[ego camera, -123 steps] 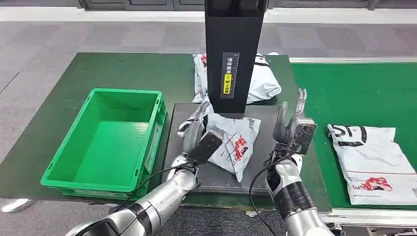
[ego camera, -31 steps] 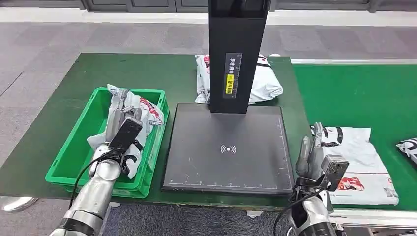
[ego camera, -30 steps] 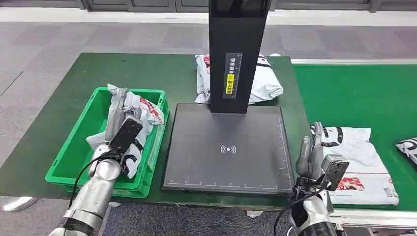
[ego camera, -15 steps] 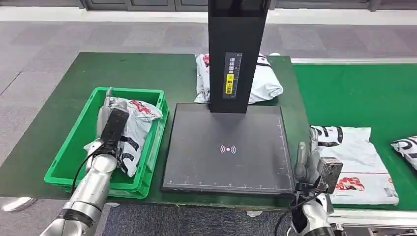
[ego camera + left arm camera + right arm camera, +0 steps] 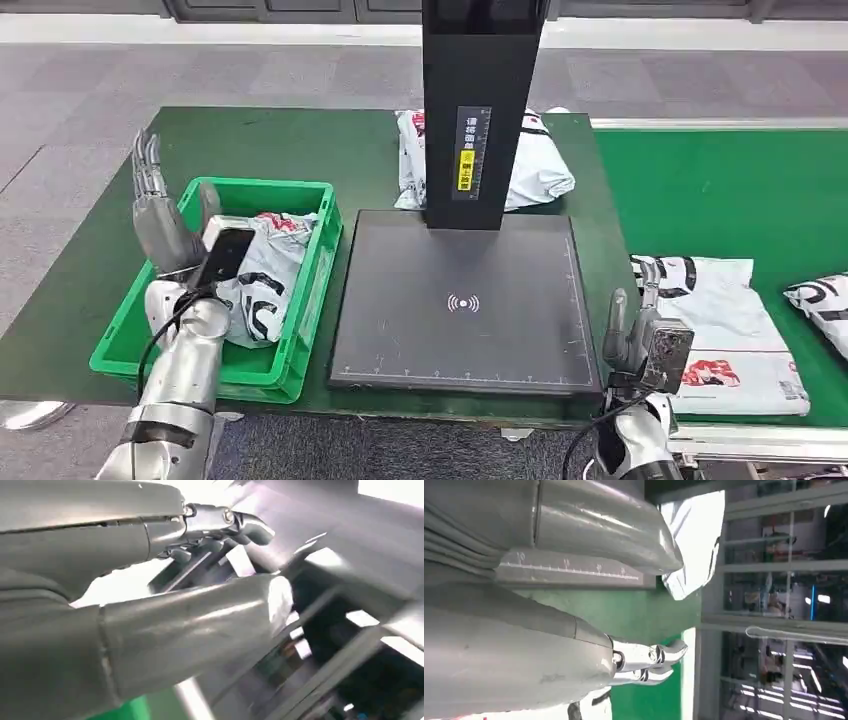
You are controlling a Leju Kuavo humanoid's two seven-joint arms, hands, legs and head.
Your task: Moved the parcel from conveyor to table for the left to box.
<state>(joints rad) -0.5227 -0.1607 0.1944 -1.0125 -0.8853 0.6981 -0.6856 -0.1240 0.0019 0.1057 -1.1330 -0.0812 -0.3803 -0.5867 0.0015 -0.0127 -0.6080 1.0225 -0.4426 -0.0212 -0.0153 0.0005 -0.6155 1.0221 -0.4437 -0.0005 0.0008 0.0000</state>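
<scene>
Parcel (image 5: 262,275) in green bin (image 5: 300,300) | left hand (image 5: 160,215) empty, fingers spread, just beside parcel

The black post (image 5: 478,110) carries a narrow vertical label (image 5: 466,150) of white and yellow characters, too small to read. The black scanning pad (image 5: 465,300) bears a white wireless-signal mark (image 5: 463,303) at its centre and ruler ticks along its edges. The parcels show red and black print, illegible; one (image 5: 715,325) shows bold black letters, partly hidden.
</scene>
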